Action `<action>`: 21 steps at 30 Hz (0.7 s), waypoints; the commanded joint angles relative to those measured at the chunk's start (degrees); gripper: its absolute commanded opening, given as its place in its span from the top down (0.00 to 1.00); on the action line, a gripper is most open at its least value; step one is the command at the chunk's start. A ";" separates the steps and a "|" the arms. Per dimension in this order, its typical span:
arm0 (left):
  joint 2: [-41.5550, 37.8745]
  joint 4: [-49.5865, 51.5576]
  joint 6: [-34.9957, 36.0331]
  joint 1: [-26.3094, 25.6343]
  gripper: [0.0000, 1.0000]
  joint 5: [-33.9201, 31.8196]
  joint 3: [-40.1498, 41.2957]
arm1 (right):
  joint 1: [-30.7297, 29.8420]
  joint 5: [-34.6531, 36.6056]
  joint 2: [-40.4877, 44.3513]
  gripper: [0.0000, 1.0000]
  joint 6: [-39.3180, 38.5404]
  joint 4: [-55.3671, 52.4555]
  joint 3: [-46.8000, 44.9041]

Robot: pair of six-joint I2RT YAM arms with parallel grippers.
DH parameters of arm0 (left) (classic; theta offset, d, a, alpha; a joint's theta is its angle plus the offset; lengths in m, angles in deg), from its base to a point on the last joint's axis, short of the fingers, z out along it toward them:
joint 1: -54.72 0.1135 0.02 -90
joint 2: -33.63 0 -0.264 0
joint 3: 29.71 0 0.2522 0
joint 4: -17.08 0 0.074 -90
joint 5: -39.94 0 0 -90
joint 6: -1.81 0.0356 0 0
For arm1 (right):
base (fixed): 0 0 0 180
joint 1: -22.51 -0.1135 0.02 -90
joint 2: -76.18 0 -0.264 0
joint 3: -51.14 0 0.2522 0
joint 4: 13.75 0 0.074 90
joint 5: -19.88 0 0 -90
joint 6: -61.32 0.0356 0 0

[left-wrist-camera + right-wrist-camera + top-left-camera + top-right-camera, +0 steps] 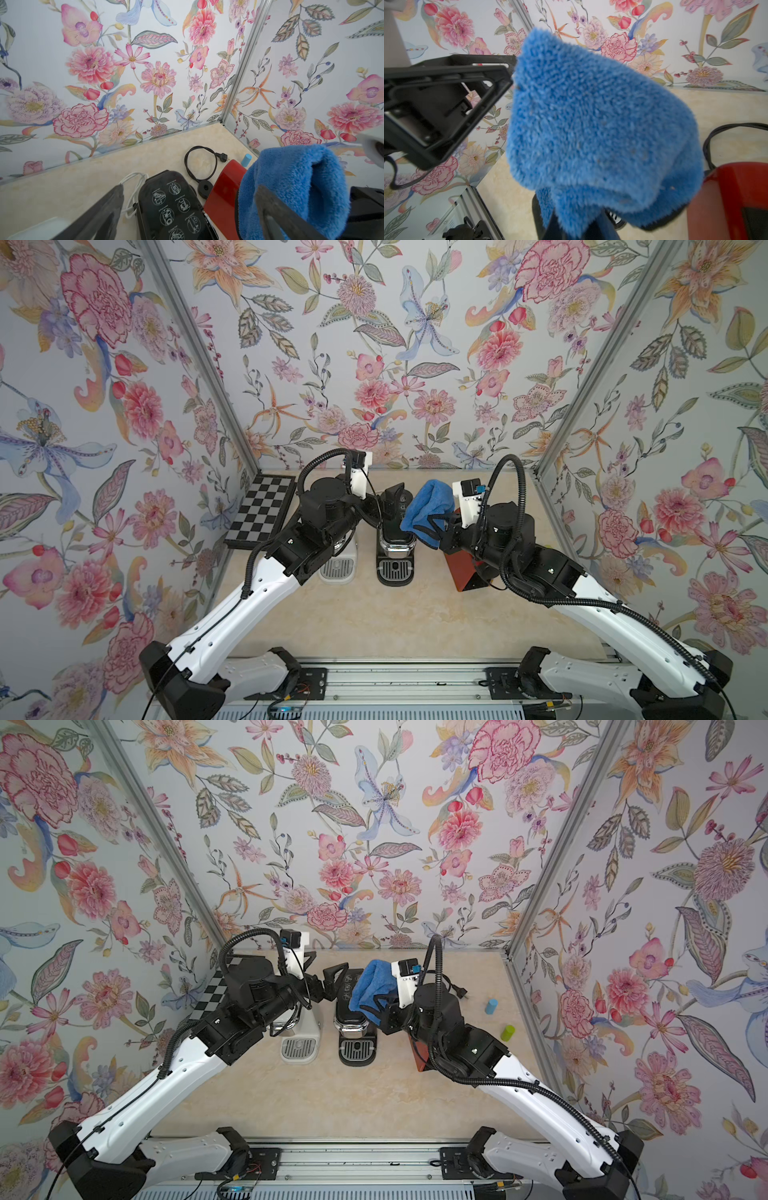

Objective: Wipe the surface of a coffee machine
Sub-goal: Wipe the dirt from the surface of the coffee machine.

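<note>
Found the black coffee machine (pixel 395 549) upright on the counter (pixel 374 626), about midway between the left and right edges and nearer the back edge than the front, with its drip tray toward the front edge. Saw printed pictograms on its glossy lid in the left wrist view.

Noted the right gripper (pixel 422 526) clamped tight on a blue cloth (pixel 430 495), with the bunched fabric hanging out past the fingers. Saw the cloth, in both top views, overlapping the side of the machine's top that faces the right edge. Could not tell whether it actually touched the lid.

Noted the left gripper (pixel 189 188) spread wide and holding nothing, poised by the rear of the same machine on its left-edge side, with one finger to each side of the lid in the left wrist view.

Made out a white coffee machine (pixel 305 1029) just beside the black one toward the left edge, and a red coffee machine (pixel 224 187) on the other side toward the right edge, largely hidden in the top views. Spotted a checkerboard (pixel 262 510) propped along the left edge near the back left corner. Saw a coiled black cord (pixel 220 154) lying toward the back right corner. Picked out a blue cylinder (pixel 491 1006) and a green cylinder (pixel 507 1032) near the right edge, apart from each other.
</note>
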 commanded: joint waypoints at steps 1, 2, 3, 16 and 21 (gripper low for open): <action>-1.15 -1.73 -3.55 2.88 0.01 -3.29 5.01 | -3.36 1.14 -2.98 1.00 -1.06 1.57 2.40; -1.33 -1.98 -3.95 3.71 0.01 -3.47 5.90 | -4.42 1.69 -4.53 1.00 -1.33 1.58 2.91; -1.56 -2.32 -4.56 4.34 0.01 -3.63 6.69 | -5.30 2.61 -5.95 1.00 -1.74 1.53 3.38; -1.82 -9.79 -7.41 8.35 0.01 -1.16 12.93 | -2.06 4.76 -18.77 1.00 -2.69 1.81 8.24; -1.12 -9.80 -6.81 8.99 0.01 0.81 13.22 | 1.54 2.17 -23.66 1.00 -2.57 2.39 11.47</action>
